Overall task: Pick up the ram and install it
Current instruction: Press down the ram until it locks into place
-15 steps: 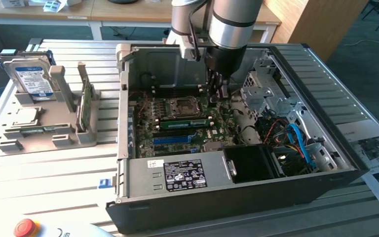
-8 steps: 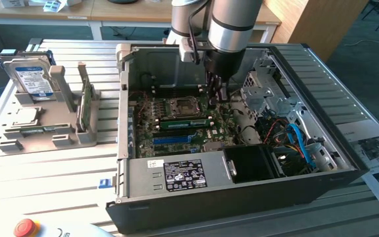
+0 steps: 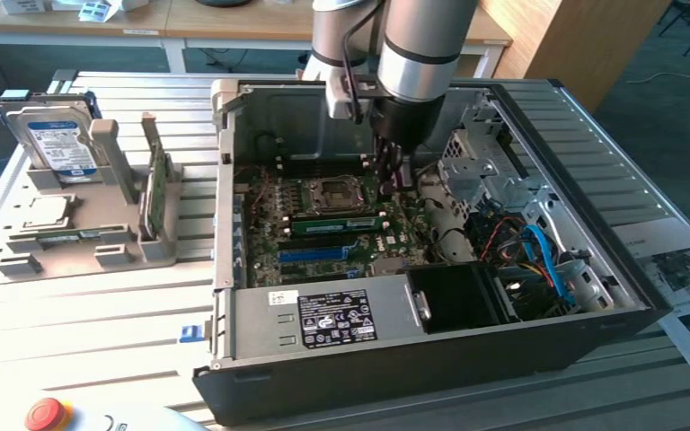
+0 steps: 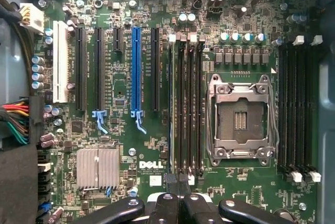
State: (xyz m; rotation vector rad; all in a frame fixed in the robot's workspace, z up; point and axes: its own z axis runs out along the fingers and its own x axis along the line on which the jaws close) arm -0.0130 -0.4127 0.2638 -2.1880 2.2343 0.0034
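The ram (image 3: 335, 224) appears to lie as a green strip along 1 of the memory slots (image 4: 188, 109) beside the CPU socket (image 4: 241, 122) on the motherboard (image 4: 120, 103), inside the open computer case (image 3: 441, 359). Whether both ends are fully seated cannot be told from here. The gripper (image 3: 391, 172) stands low over the board at 1 end of that bank of slots with its fingers closed together, holding nothing that can be seen. The main risk, as I judge it, is a half-seated stick: if the closed fingers press on 1 end only, that end may sink while the other rides up, and the white latches (image 4: 180, 38) would not catch. Pressing off the line of the slot could flex the ram or the board beneath it. A sideways slip of the fingertips could strike the neighbouring empty slots, the row of capacitors (image 4: 241, 37), or the exposed socket just beside.
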